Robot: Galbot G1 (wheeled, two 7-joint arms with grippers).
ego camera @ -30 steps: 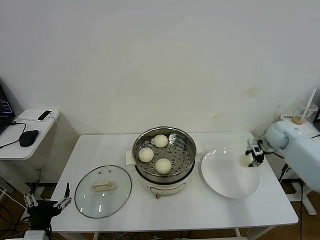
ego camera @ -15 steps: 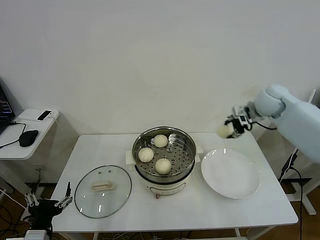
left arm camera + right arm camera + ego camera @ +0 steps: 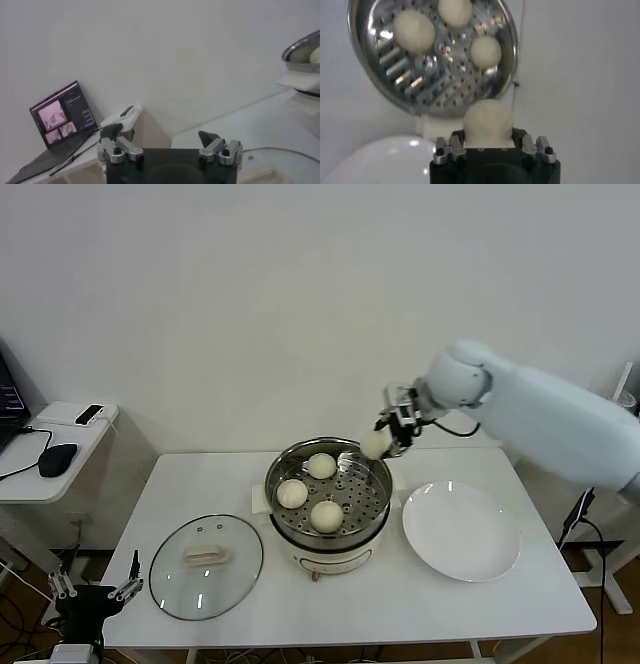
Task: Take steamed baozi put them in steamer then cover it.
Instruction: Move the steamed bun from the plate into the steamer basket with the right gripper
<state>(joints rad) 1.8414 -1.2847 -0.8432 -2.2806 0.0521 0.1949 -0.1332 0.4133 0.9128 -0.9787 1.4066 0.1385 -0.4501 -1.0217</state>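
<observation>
A bun is pinched between the fingers of the right gripper, held above the far right rim of the steamer, seemingly just clear of it. Three buns sit on the tray, leaving its right side open. The left gripper hangs with fingers spread off the table's near left corner, beside the glass lid.

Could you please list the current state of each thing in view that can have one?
steamer: uncovered, three baozi on its tray.
fourth baozi: gripped, above the steamer's rim.
cover: flat on the table.
plate: empty.
right claw: shut on the baozi.
left claw: open, parked.
</observation>
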